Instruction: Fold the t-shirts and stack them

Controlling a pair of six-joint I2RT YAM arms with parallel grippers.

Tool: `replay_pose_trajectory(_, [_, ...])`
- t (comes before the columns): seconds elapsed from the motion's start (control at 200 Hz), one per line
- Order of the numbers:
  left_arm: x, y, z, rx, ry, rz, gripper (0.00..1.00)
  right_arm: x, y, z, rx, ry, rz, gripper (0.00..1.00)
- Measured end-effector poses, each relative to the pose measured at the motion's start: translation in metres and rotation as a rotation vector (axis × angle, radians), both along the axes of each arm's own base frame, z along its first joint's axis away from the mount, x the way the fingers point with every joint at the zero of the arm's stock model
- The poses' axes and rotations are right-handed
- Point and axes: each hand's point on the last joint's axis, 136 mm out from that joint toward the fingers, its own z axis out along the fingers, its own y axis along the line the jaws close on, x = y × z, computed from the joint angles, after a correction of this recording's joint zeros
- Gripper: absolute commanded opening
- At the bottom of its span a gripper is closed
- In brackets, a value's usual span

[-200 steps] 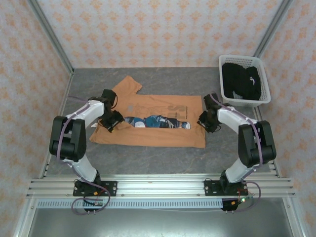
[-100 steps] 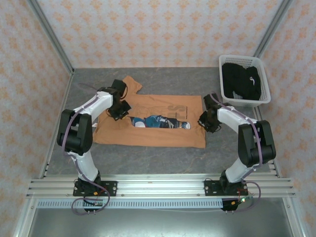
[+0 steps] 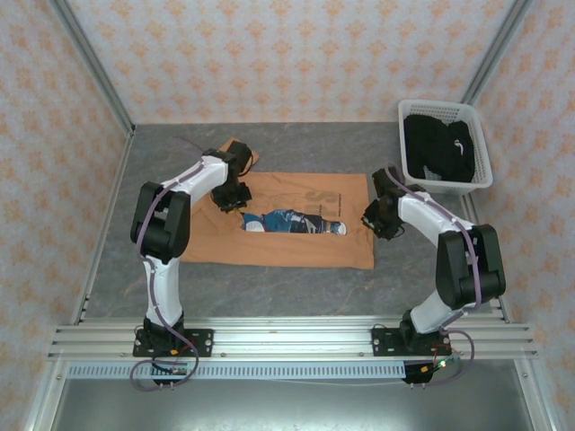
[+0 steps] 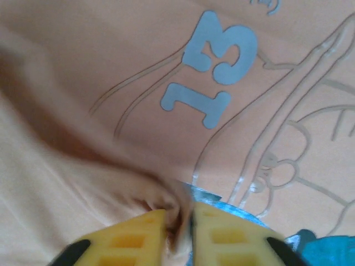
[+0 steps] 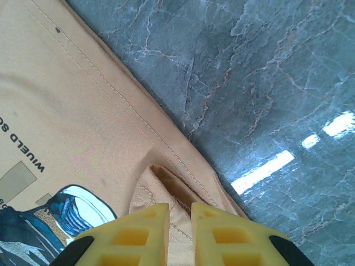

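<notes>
Across the grey marbled table [image 3: 269, 292] lies the orange t-shirt [image 3: 296, 247], soft and flat. The left gripper [image 4: 178, 217] pinches a bunched fold beside the blue "13", fingers nearly together. The right gripper [image 5: 180, 213] clamps a raised wrinkle at the stitched hem. A black t-shirt [image 3: 436, 148] is heaped in the white slotted basket [image 3: 446, 187].

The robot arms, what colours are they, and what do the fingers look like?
The left arm and right arm have white and black rounded sections, with thin purple cables running along them. Their fingers are yellow blocks with little square hollows.
</notes>
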Motion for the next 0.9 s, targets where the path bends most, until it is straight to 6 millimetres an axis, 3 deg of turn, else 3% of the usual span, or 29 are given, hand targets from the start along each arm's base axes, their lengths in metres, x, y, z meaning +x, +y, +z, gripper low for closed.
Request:
replay_pose_trajectory(0.155, [0.012,-0.007,0.019,-0.01,-0.089,-0.058,0.56,0.001,0.0,0.003,0.004,-0.009,-0.018,0.22])
replay_pose_trajectory(0.275, [0.009,-0.004,0.043,-0.019,-0.157,-0.054,0.57,-0.001,0.008,0.003,0.015,-0.006,-0.023,0.31])
replay_pose_trajectory(0.425, [-0.007,0.016,0.065,-0.048,-0.199,0.016,0.54,-0.006,0.025,0.002,0.023,0.0,0.014,0.31])
replay_pose_trajectory(0.51, [-0.023,0.033,0.06,-0.065,-0.172,0.076,0.51,-0.007,0.026,-0.003,0.013,0.013,0.018,0.31])
replay_pose_trajectory(0.63, [-0.049,0.054,0.036,-0.075,-0.089,0.133,0.47,-0.007,0.02,-0.012,-0.029,0.034,0.029,0.3])
replay_pose_trajectory(0.766, [-0.075,0.063,0.014,-0.076,-0.004,0.158,0.45,-0.008,0.016,-0.018,-0.061,0.044,0.057,0.29])
replay_pose_trajectory(0.896, [-0.087,0.066,0.009,-0.073,0.02,0.166,0.45,-0.008,0.014,-0.021,-0.072,0.049,0.066,0.24])
